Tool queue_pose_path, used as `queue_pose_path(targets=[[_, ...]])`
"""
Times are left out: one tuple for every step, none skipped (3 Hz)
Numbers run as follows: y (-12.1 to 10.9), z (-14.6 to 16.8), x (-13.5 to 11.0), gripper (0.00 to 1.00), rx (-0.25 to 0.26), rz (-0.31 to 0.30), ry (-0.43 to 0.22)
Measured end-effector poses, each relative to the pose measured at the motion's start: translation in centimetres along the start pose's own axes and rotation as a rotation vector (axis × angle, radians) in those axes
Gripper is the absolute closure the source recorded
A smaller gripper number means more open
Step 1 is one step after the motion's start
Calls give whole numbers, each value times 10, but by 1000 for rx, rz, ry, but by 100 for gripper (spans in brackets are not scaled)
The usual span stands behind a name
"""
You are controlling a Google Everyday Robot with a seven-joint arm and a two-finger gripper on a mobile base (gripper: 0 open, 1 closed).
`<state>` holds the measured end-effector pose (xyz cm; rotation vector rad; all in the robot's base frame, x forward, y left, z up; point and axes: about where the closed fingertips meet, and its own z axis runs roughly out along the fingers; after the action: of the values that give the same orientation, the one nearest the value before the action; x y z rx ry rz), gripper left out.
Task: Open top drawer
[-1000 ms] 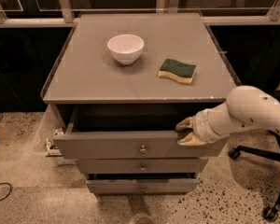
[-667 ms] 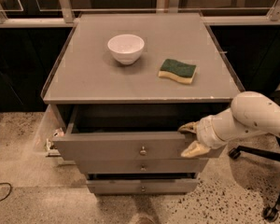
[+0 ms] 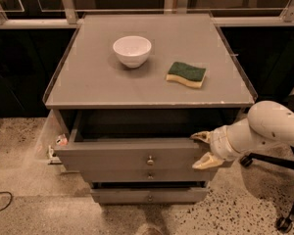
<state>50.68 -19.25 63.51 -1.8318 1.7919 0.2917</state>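
Observation:
The top drawer [image 3: 112,156] is the widest grey drawer, with a small round metal knob [image 3: 150,159] at the centre of its front. It stands pulled partly out from under the cabinet top, and its dark inside shows. My gripper [image 3: 204,149] is at the right end of the drawer front. It is open, with one pale fingertip [image 3: 201,136] at the front's top edge and the other lower down against the front. The white arm [image 3: 264,129] reaches in from the right.
A white bowl [image 3: 132,50] and a green-and-yellow sponge [image 3: 186,74] lie on the cabinet top [image 3: 98,82]. Two narrower drawers [image 3: 149,197] sit below the top one. Chair wheels [image 3: 284,223] stand on the speckled floor at right. A cable lies at left.
My gripper has shifted a little to the right and down along the drawer front's right end. The drawer looks a little further out than before.

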Motion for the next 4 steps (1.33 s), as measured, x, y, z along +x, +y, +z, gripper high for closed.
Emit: queue_pose_path(targets=[[5,-3,-4,70,-5,-4,-6],[15,-11,-11,94,-13,-14,-19],[38,-23,-10,91,-8,-2,-21],[39,-23,-9,67,-8,-2,-21]])
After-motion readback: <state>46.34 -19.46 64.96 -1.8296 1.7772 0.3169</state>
